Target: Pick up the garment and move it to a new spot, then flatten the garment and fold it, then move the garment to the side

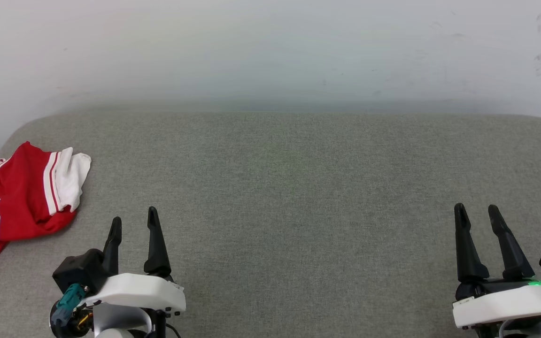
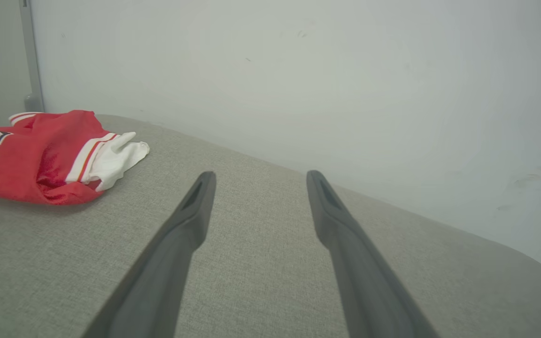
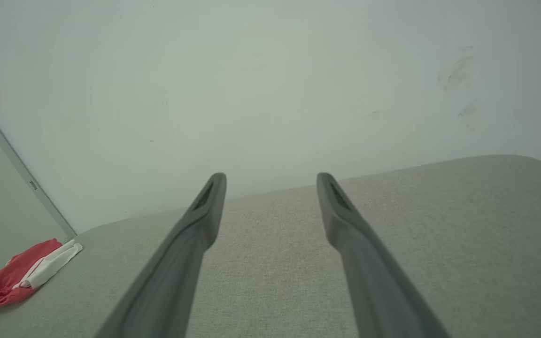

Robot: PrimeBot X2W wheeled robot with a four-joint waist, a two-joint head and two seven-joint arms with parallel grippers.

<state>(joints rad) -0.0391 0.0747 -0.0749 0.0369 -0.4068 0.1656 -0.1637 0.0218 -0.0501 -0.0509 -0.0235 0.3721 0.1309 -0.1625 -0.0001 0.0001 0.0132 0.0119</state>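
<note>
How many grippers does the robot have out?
2. The left gripper is at the lower left, close to the red garment. The right gripper is at the lower right, far from it. Both are open and empty.

Jersey T-shirt lying on the left end of the padded fabric surface, left gripper near, just right of it, not touching, right gripper near right, well apart, wall behind the far edge
</note>
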